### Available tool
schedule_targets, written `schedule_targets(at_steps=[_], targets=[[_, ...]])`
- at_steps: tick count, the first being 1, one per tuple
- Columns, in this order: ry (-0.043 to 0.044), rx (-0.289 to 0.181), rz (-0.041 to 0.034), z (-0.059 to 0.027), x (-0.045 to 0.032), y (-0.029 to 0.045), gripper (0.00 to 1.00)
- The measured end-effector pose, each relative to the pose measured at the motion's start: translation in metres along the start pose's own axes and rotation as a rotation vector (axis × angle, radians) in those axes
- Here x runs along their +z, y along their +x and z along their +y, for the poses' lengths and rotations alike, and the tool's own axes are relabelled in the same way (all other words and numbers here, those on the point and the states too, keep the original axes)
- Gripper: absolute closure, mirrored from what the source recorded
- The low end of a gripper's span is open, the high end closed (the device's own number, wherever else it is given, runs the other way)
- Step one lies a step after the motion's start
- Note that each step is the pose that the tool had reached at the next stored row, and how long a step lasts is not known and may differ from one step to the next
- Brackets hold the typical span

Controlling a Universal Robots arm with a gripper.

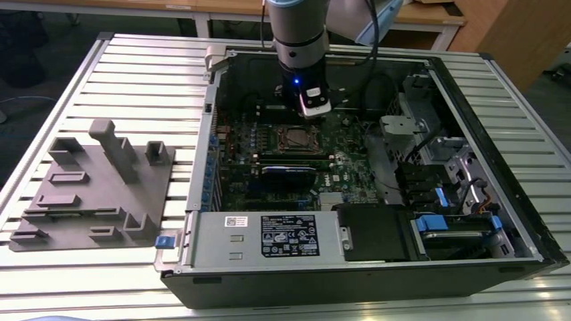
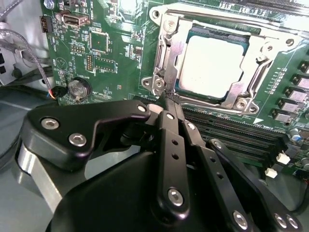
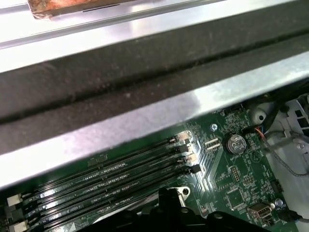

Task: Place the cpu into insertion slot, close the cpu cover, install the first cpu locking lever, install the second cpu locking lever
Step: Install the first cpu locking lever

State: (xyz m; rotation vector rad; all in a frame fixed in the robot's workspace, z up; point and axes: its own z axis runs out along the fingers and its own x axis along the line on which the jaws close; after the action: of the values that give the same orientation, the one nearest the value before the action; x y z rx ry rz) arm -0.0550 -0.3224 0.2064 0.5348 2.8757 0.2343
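Observation:
The cpu, with its pale grey metal top, lies flat in the insertion slot on the green motherboard. The silvery cpu cover lies down over its edges, and the chip shows through the cover's window. A thin metal lever rod runs along one side of the frame. My gripper is shut, its black fingertips together right at a corner of the socket frame. I cannot tell whether they touch it. In the exterior view the gripper hangs just behind the socket.
The open computer case wall stands close behind the gripper. Long black memory slots run beside the socket. A coin battery and loose cables lie near. A grey fixture block sits at the exterior view's left.

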Motion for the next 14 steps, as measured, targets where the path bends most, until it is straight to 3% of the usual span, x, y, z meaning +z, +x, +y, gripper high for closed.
schedule_targets(at_steps=[2,8,9,14], targets=[[0.018,-0.001,0.0103,0.0,-0.0005,-0.0001,0.89],[0.0854,-0.003,0.0622,0.0001,-0.001,-0.0002,0.89],[0.0886,-0.003,0.0662,0.0003,-0.0021,-0.0004,0.89],[0.0911,-0.003,0.0722,0.0024,-0.0121,-0.0022,0.89]])
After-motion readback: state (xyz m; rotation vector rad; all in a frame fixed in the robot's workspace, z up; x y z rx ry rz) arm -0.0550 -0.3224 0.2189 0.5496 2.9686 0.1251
